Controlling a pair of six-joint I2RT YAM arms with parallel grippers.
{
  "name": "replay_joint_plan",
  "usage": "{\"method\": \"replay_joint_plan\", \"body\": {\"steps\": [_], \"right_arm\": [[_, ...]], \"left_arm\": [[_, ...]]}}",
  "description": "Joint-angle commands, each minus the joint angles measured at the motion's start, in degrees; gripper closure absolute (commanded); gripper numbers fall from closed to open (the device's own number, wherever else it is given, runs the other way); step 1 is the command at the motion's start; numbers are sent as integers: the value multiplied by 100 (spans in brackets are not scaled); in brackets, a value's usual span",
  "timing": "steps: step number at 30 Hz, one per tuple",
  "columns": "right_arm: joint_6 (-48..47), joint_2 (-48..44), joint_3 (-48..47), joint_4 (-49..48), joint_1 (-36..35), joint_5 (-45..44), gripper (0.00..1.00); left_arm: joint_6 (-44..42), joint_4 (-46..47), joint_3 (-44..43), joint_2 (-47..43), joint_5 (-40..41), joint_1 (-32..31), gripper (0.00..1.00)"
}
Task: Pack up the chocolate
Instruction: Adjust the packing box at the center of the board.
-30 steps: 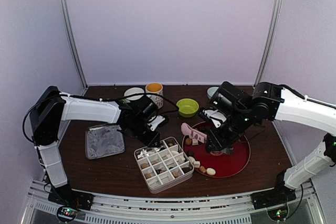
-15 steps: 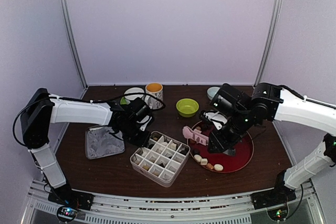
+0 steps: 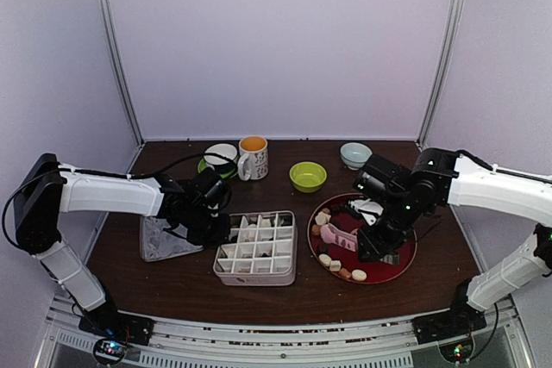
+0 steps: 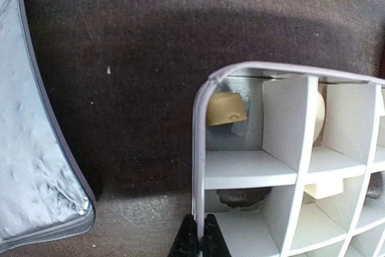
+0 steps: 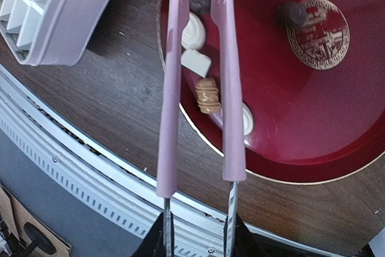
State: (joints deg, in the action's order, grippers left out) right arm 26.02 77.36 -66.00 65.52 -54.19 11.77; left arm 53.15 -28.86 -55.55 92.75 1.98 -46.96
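Many chocolates [image 5: 207,95], one tin [image 4: 198,148], one tongs [image 5: 231,88]

Top view: soft, even overhead light; lavender walls bright, dark table [image 3: 172,277] dim against them; faint shadows under arms. Left wrist view: broad shadow band across 12 o'clock; silver lid [image 4: 30,148] glaring at 9 o'clock; divided tin [image 4: 289,118] white, sharp. Right wrist view: red plate [image 5: 337,112] saturated, chocolate [image 5: 207,95] crisp (centre only); pink tongs [image 5: 231,100] soft toward 6 o'clock.
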Motion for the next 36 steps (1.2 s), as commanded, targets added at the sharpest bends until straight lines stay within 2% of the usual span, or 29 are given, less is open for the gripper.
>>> {"method": "replay_joint_plan", "body": {"steps": [1, 3, 9, 14, 29, 33, 36], "right_arm": [[11, -358, 261, 222, 53, 91, 72], [-10, -454, 365, 319, 73, 201, 70], [-64, -616, 499, 435, 73, 459, 67], [-91, -617, 594, 410, 71, 633, 67], [-91, -309, 701, 433, 73, 444, 65], [-89, -258, 707, 359, 75, 475, 65], [-96, -178, 633, 307, 71, 515, 65]], "left_arm": [[265, 847, -114, -38, -97, 28, 100], [221, 847, -198, 72, -137, 29, 98], [158, 961, -253, 122, -134, 29, 79], [41, 953, -246, -57, -46, 29, 72], [-451, 783, -141, -1229, 741, 25, 68], [-480, 1114, 168, -1576, 879, 29, 67], [-489, 1466, 475, -1928, 992, 29, 62]]}}
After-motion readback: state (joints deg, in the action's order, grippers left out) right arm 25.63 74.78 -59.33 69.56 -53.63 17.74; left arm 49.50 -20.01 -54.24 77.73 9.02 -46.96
